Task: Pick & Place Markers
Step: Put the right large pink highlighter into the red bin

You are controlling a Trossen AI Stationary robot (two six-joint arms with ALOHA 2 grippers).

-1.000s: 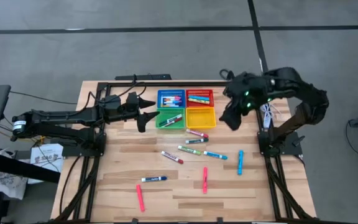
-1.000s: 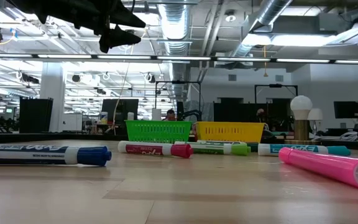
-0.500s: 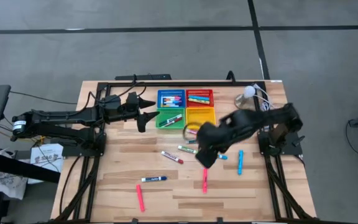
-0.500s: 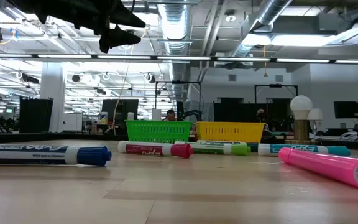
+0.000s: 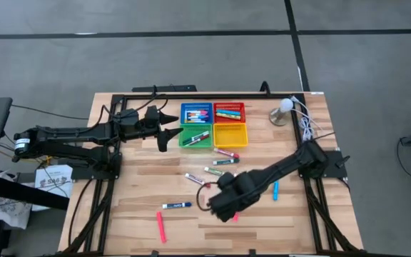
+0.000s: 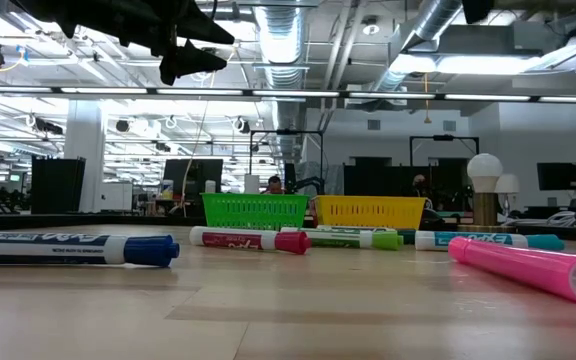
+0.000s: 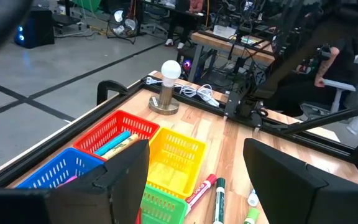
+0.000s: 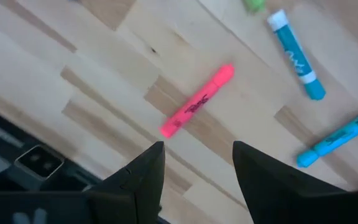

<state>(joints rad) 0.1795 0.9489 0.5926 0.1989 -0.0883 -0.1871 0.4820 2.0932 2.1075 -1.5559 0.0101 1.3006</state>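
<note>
Right gripper [image 8: 194, 171]: jaws apart, holding nothing, poised above a pink highlighter-style marker [image 8: 197, 101] lying flat on the wooden slatted table [image 5: 134, 214]. Two teal-capped markers [image 8: 296, 54] lie nearby on the boards.

Left gripper [image 5: 168, 134]: jaws apart, empty, raised just beside the green mesh basket [image 5: 195, 136].

Remaining loose markers [image 5: 176, 205] are scattered across the table's middle and front. Several more sit in the blue mesh basket [image 5: 196, 113] and red mesh basket [image 5: 229, 112]; the yellow mesh basket [image 5: 230, 134] adjoins them.
</note>
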